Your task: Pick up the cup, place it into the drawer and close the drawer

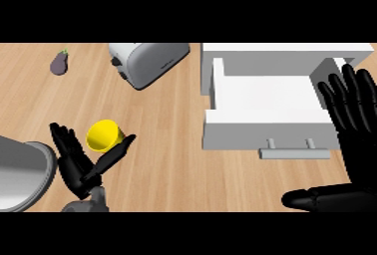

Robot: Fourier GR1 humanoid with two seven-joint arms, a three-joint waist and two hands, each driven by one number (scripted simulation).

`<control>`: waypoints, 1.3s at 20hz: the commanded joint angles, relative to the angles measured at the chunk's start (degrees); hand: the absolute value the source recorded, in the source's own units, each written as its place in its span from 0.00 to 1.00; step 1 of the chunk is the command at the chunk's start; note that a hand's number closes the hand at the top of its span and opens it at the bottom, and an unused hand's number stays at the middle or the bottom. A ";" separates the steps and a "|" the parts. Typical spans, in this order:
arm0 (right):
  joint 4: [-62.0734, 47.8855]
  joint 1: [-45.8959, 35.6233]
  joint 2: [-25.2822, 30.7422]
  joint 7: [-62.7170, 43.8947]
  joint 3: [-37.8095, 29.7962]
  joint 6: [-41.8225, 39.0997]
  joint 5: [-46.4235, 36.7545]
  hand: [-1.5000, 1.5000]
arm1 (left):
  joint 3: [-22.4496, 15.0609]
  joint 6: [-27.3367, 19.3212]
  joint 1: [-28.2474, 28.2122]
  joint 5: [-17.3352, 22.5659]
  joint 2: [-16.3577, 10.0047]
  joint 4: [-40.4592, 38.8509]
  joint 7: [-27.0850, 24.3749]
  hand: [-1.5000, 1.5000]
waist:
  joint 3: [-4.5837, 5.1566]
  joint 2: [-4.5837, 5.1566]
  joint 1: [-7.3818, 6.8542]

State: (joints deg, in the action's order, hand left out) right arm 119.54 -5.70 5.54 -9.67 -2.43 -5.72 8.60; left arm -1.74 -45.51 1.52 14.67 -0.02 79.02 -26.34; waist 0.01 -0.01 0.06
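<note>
A yellow cup stands upright on the wooden counter at the lower left. My left hand is open right beside it, fingers straight on its left and thumb reaching along its right, partly cradling it. The white drawer stands pulled open at the right, its inside bare, its grey handle facing me. At the right edge my right hand is open, fingers straight and pointing up along the drawer's right side.
A silver toaster sits at the top centre. A purple eggplant lies at the upper left. A grey rounded pot or bowl sits at the left edge, close to my left hand.
</note>
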 commanded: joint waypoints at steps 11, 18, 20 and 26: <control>2.01 3.24 -1.27 0.09 2.11 -0.60 -1.69 0.00 | 7.57 7.32 6.62 11.55 0.02 -19.26 -15.70 0.00 | 0.01 0.01 0.20; 1.39 -3.97 0.97 -5.05 -1.87 -0.04 1.79 0.00 | 8.33 7.43 9.57 14.48 0.01 -27.77 -22.47 0.00 | 0.02 0.04 0.21; 2.19 -0.69 -0.93 -3.18 0.94 0.26 -0.32 0.00 | 11.66 12.69 8.92 14.04 -0.21 -30.02 -23.13 0.00 | 0.01 0.02 0.10; 0.30 -0.72 -0.02 -1.39 -0.99 -1.54 1.18 0.00 | 10.19 15.43 9.04 14.88 -2.71 -29.10 -21.81 0.00 | -0.01 0.00 -0.02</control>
State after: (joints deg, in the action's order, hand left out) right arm 119.82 -4.98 4.79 -9.61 -2.34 -6.92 8.46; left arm 8.09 -32.08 9.57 29.60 -1.07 49.27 -49.62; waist 0.02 0.01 0.13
